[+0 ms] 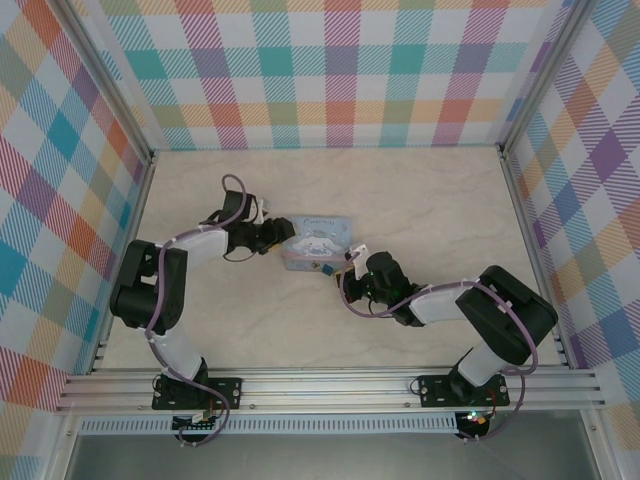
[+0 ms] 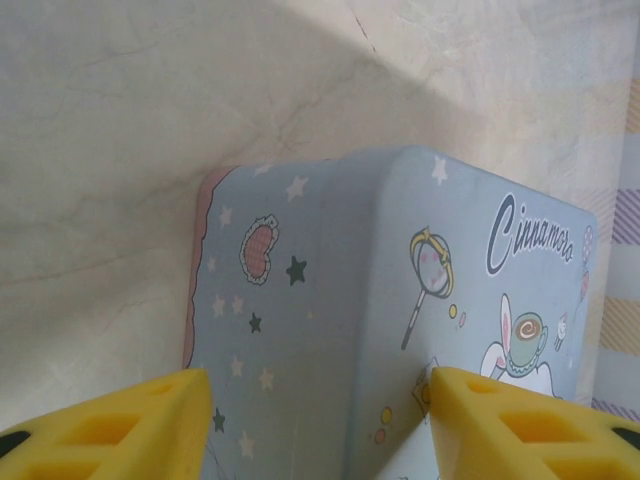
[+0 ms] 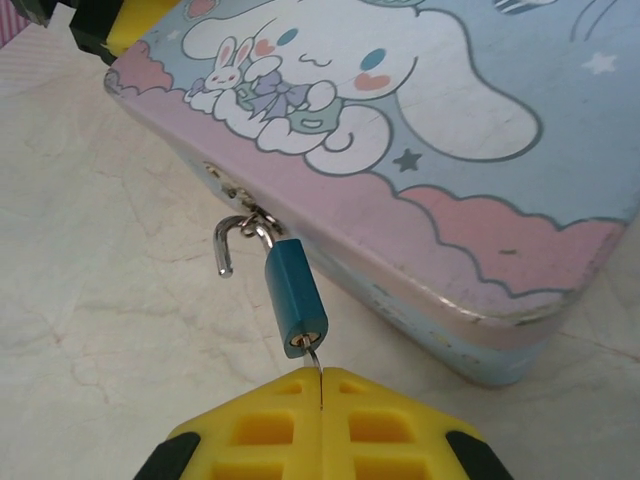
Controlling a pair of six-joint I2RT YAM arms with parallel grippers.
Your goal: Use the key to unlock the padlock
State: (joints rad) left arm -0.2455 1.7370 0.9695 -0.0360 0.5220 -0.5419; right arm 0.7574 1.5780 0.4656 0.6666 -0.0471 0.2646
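Observation:
The padlock has a small teal-blue body and hangs from the hasp on the front of the pale blue cartoon tin. Its silvery shackle is sprung, with one end hooked free in the air. The thin key sits in the keyhole at the body's lower end, and my right gripper is shut on it just below. In the top view the padlock is a speck between the tin and my right gripper. My left gripper clamps the tin's left end, one yellow finger on the lid.
Pale marbled table surrounds the tin. Plaid walls close the back and both sides. A yellow finger of my left gripper shows at the tin's far corner in the right wrist view. Both arms crowd the table's middle.

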